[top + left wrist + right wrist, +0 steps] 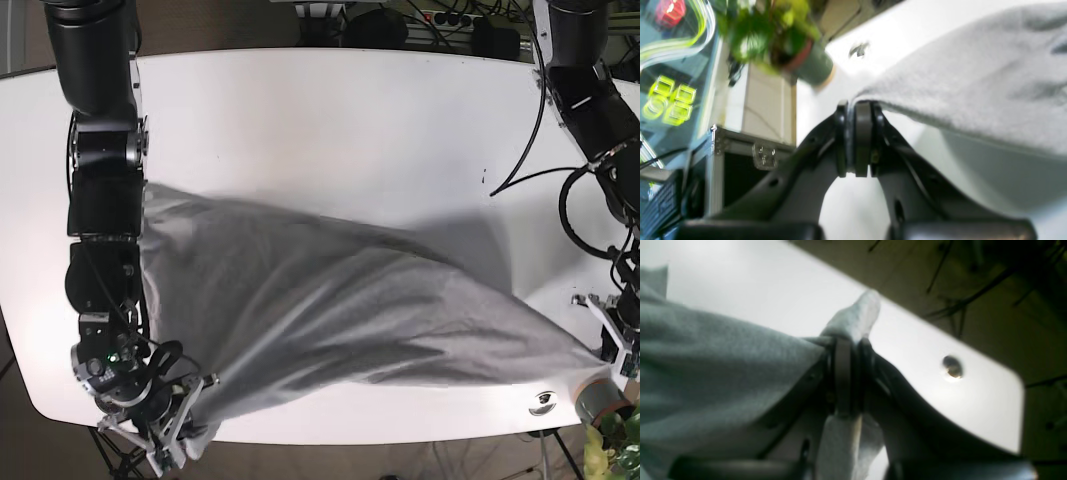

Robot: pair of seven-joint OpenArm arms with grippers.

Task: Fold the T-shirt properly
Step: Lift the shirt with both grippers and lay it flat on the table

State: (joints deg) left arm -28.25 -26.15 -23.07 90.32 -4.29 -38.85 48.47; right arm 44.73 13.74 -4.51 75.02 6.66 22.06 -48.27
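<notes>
Fingers (pixel 863 140) of left gripper (pixel 855 140) pressed together, pinching an edge of the T-shirt (pixel 973 76); in left wrist view grey cloth fans out from the pads toward 2 o'clock, lifted off the white table (pixel 873 40). Right gripper (pixel 846 376) fingers (pixel 841 373) also clamped tight on the tee, w/ a nub of fabric poking out past the tips at 12 o'clock and more cloth hanging below at 6 o'clock; main body of shirt spreads to 9 o'clock in right wrist view. Base view: T-shirt (pixel 330 310) stretched across the table's (pixel 330 120) near half, taut between both grippers, one end at 7 o'clock by right gripper (pixel 185 425), other end tapering to a point at 4 o'clock by left gripper (pixel 600 362). Fabric looks motion-blurred, wrinkles running lengthwise; no lettering visible on this side. Right arm (pixel 100 150) runs down the 9 o'clock edge, left arm (pixel 590 90) down the 3 o'clock edge w/ black cables looping beside it. Potted plant (pixel 780 36) in dark green pot sits just off table corner, seen at 11 o'clock in left wrist view, and at 5 o'clock in base view (pixel 610 420). Small round hole in tabletop (pixel 952 366) near corner at 3 o'clock in right wrist view. Metal-edged flight case (pixel 743 166) at 8 o'clock in left wrist view, blurry.
</notes>
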